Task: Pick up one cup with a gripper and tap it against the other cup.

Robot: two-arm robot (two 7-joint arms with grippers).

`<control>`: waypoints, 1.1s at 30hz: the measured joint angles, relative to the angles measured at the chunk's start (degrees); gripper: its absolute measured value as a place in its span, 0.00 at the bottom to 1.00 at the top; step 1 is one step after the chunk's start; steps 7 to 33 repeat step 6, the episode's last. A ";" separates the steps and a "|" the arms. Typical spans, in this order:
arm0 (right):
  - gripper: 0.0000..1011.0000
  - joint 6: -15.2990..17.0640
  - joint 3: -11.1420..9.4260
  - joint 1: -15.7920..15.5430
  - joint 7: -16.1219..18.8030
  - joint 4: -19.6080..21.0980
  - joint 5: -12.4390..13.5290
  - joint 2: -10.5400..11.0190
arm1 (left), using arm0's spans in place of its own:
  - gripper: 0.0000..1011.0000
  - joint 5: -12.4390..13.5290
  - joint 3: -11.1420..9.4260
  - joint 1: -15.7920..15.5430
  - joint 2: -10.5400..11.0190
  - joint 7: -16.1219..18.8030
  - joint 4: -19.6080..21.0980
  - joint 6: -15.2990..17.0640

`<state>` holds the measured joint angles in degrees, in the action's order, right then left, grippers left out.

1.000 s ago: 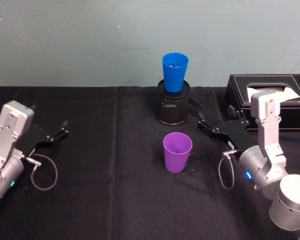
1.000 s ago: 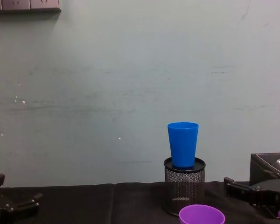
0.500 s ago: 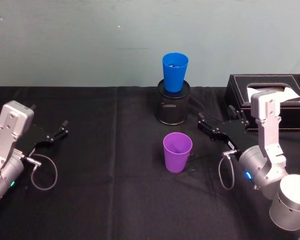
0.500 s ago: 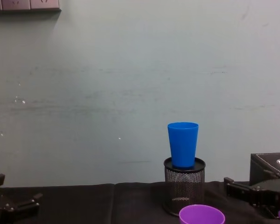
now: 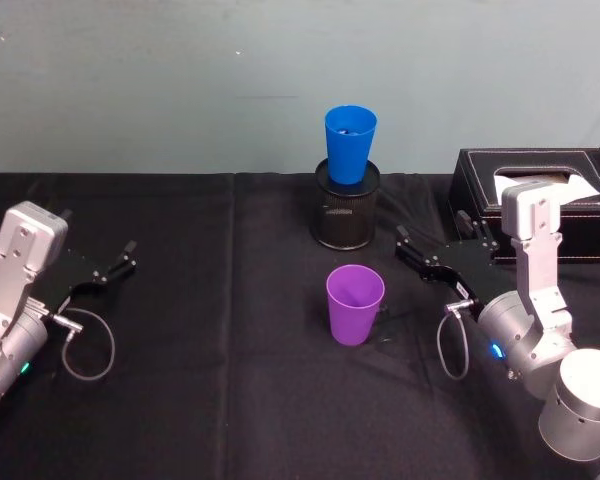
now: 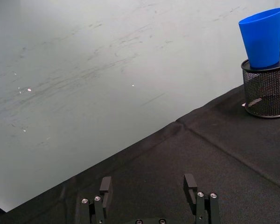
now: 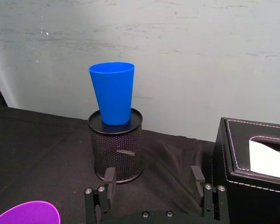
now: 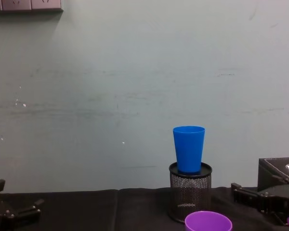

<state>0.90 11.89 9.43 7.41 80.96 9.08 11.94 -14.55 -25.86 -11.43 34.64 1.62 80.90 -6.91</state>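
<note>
Two cups stood apart on the table [image 5: 230, 400]: the purple cup [image 5: 355, 304] upright near the middle, the blue cup [image 5: 349, 144] further back, upright on a mesh holder [image 5: 345, 218]. My right tool [image 5: 428, 247] hung just to the right of the purple cup, fingers spread wide and empty, short of touching it. The left tool [image 5: 98, 262] sat far off to the left, also open and empty.

I judged the step in hand to be the grasp. To do it well I wanted to bring the open fingers in level on either side of the purple cup's wall below the rim, then close gently, since a thin tumbler would flex or tip. The blue cup sat high and loose, so the tap would need to be light.
</note>
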 joint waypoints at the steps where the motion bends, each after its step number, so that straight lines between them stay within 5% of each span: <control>1: 0.99 0.00 0.00 0.00 0.00 0.00 0.00 0.00 | 0.99 0.00 0.00 0.00 0.00 0.00 0.00 0.00; 33: 0.99 0.00 0.00 0.00 0.00 0.00 0.00 0.00 | 0.99 0.00 0.00 0.00 0.00 0.00 0.00 0.00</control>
